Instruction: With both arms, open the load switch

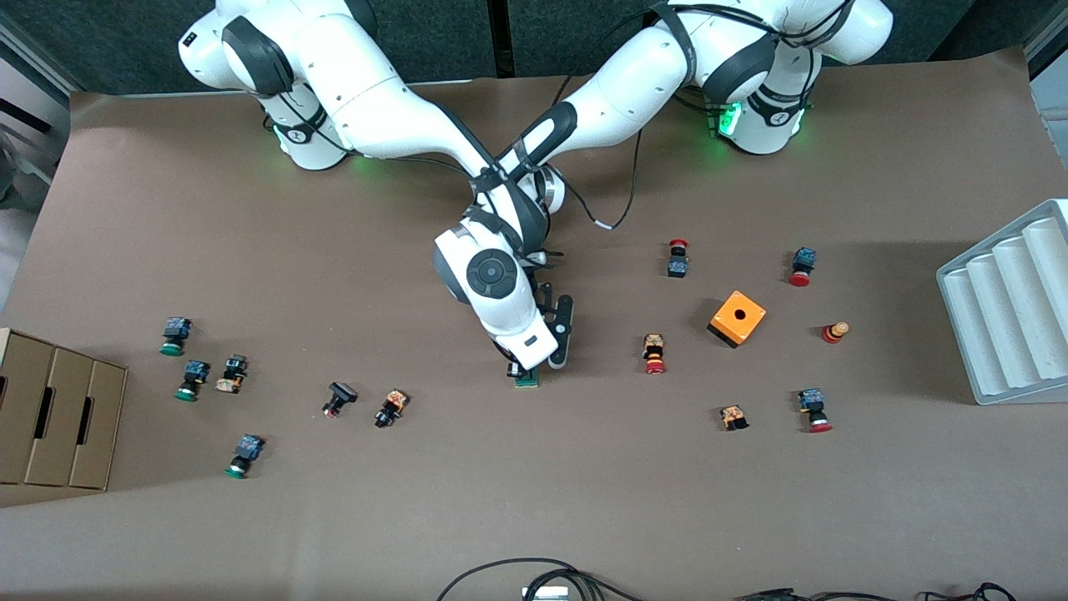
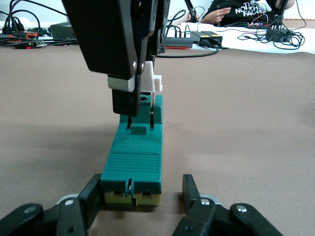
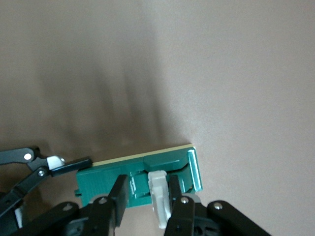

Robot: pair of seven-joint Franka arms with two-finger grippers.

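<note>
The load switch (image 1: 526,381), a slim dark-green block (image 2: 135,162) with a pale underside, lies flat at mid-table. My right gripper (image 3: 147,183) comes down on it from above. It is part open around the white piece (image 3: 158,194), which sticks up between its fingers (image 2: 123,101). My left gripper (image 2: 140,194) stands low and open around the block's other end. One of its fingers (image 2: 91,196) touches the block's side; the other (image 2: 189,191) stands a little apart from it. In the front view the right hand (image 1: 501,292) hides most of the left gripper, and only one left finger (image 1: 564,332) shows.
An orange cube (image 1: 738,318) and several red-capped buttons (image 1: 655,354) lie toward the left arm's end. Green-capped buttons (image 1: 174,335) and cardboard boxes (image 1: 58,409) lie toward the right arm's end. A grey ribbed tray (image 1: 1014,300) sits at the table edge, and cables (image 1: 534,576) lie nearest the front camera.
</note>
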